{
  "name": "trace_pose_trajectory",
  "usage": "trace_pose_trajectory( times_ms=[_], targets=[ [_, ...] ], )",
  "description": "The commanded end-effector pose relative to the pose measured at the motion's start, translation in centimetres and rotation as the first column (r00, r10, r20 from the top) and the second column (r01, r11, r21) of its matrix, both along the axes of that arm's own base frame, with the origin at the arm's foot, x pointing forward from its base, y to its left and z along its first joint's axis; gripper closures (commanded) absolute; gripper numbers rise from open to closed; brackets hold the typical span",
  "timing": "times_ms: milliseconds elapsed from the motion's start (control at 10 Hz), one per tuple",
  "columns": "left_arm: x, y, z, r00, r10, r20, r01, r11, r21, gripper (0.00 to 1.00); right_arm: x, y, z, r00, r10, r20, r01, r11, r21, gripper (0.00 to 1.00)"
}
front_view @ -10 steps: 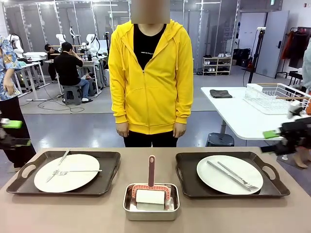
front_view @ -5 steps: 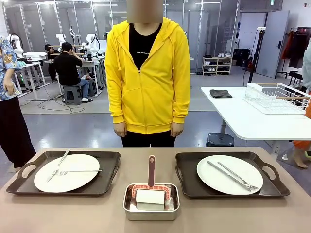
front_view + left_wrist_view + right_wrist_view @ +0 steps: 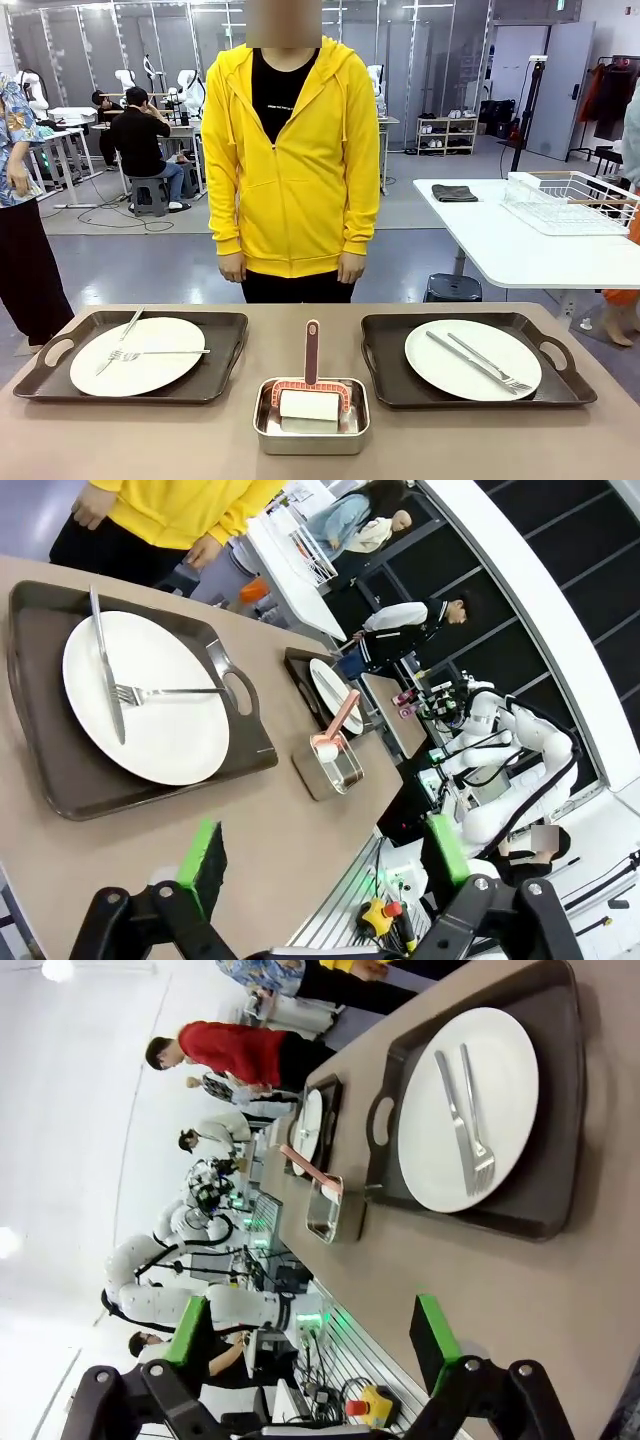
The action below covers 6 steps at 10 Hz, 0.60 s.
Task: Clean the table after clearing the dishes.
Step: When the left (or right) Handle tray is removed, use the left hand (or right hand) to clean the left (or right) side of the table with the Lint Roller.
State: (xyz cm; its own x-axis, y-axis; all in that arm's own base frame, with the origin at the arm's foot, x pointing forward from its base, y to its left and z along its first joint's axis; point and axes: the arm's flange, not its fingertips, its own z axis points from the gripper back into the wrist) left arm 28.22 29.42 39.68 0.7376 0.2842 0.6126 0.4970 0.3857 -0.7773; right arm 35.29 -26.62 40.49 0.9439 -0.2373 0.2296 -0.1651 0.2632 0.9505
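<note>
The dishes sit on the tan table (image 3: 450, 440). A white plate (image 3: 150, 375) with fork and knife lies on the dark left tray (image 3: 225, 330). A second plate (image 3: 450, 375) with cutlery lies on the right tray (image 3: 385, 380). My left gripper (image 3: 325, 855) is open, held above the table's left end, with the near plate (image 3: 160, 730) ahead of it. My right gripper (image 3: 312, 1335) is open too, above the table's right end, facing its plate (image 3: 510, 1070). Nothing is between either pair of fingers.
A small steel pan (image 3: 265, 430) holding a white scrubber with a red handle (image 3: 312, 350) stands at the front middle between the trays. A person in a yellow hoodie (image 3: 290, 170) stands at the far edge, hands down. A white table (image 3: 500, 240) with a wire rack (image 3: 570, 200) is behind at the right.
Both grippers, seen at the left and right edges of the front view a second ago, have drawn out of it. The person has shifted slightly to the left.
</note>
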Motion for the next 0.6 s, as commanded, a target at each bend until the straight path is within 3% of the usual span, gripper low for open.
trace_pose_trajectory(
  times_ms=[0,100,500],
  targets=[
    [0.76,-0.8,0.45,0.998,0.02,-0.053,-0.02,1.0,0.017,0.0,0.3,0.53,-0.16,0.999,0.033,-0.012,-0.034,0.998,-0.052,0.0],
    [0.0,0.0,0.0,1.0,0.0,0.0,0.0,1.0,0.0,0.0,0.0,0.0,0.0,1.0,0.0,0.0,0.0,1.0,0.0,0.0],
    [0.0,0.0,0.0,1.0,0.0,0.0,0.0,1.0,0.0,0.0,0.0,0.0,0.0,1.0,0.0,0.0,0.0,1.0,0.0,0.0]
  ],
)
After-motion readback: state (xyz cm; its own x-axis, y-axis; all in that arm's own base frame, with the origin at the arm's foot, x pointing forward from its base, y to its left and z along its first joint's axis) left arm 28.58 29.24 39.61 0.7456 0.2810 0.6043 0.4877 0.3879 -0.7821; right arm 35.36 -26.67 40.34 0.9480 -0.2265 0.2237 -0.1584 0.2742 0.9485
